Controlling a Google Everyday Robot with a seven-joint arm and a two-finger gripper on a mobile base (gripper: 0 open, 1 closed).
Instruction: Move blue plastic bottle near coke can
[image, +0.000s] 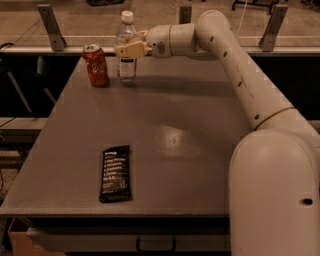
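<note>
The tan fingers (131, 49) are pinching the blue plastic bottle (127, 67). The near finger lies across the front of the bottle, just above its white label. The far finger is hidden behind the clear body. The gripper (124, 48) sits at the far edge of the table (200, 115), at about 11 o'clock from the table's middle, with its fingertips pointing toward 9 o'clock.

The bottle stands upright in that grasp with its white cap at 12 o'clock above the fingers. Its base is down at the table surface with a shadow right under it. The base bears on the top.

The coke can (96, 65) stands upright just beside the bottle, at roughly 8 to 9 o'clock from it. A narrow strip of table shows between them, so the two are close but apart.

From the gripper the white wrist runs toward 3 o'clock. The arm (235, 65) then bends and descends toward 5 o'clock into the robot's broad white body (275, 190), which fills the near right corner of the view.

A black snack bar wrapper (116, 173) lies flat at about 7 o'clock from the table's middle, near the front edge and well apart from the can, the bottle and the gripper.
</note>
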